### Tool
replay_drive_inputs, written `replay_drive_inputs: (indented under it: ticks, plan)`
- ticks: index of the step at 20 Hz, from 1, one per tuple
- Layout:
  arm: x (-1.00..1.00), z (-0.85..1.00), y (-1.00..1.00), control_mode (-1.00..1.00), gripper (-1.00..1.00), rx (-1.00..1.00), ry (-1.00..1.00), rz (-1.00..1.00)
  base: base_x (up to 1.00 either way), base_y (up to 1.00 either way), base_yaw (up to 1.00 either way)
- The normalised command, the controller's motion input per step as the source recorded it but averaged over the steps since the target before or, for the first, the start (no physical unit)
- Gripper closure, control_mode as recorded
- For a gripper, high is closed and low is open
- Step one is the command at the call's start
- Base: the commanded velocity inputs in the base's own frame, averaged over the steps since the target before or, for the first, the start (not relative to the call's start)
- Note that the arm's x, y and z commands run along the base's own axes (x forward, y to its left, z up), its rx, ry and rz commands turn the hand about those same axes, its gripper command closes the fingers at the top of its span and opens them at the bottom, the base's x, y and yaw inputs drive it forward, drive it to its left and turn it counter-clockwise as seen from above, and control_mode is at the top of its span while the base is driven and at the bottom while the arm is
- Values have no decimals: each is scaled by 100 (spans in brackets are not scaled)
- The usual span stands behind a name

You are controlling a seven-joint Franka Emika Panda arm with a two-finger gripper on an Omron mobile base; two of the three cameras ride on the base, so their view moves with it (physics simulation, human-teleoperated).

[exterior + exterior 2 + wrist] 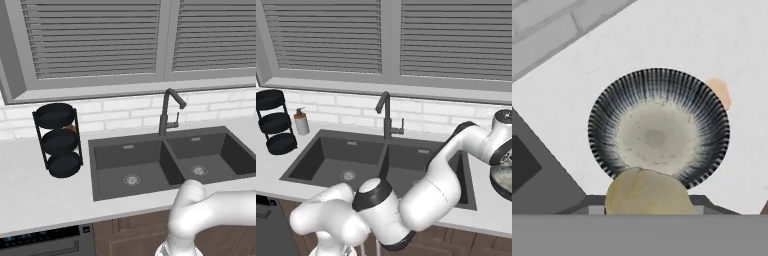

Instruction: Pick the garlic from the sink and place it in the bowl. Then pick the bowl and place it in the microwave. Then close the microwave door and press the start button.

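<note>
Hand view: your gripper [648,212], half-closed on the garlic [648,192], hangs over the near rim of the bowl [658,129], which sits on the counter [677,40] right of the sink [165,157]. Release now and the bulb could clip that rim and roll off.

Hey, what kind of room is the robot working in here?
A kitchen, rendered rather than real: a dark double-basin sink with a curved faucet set in a pale counter under shuttered windows, a three-tier rack of black trays, and a speckled bowl on the counter.
</note>
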Motion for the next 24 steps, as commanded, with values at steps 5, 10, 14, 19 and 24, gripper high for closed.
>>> replay_drive_inputs:
  ticks: [5,10,14,19,24]
  plan:
    - [-7,-61,12,-100,100,-14,-12,-13,0,0,0]
    - [10,-27,3,-100,100,-10,0,-13,0,0,0]
    - [22,-8,-41,-100,100,1,6,0,0,0,0]
    - [29,-3,-25,-100,100,1,0,0,0,0,0]
    - [20,-12,-16,-100,100,0,0,0,0,0,0]
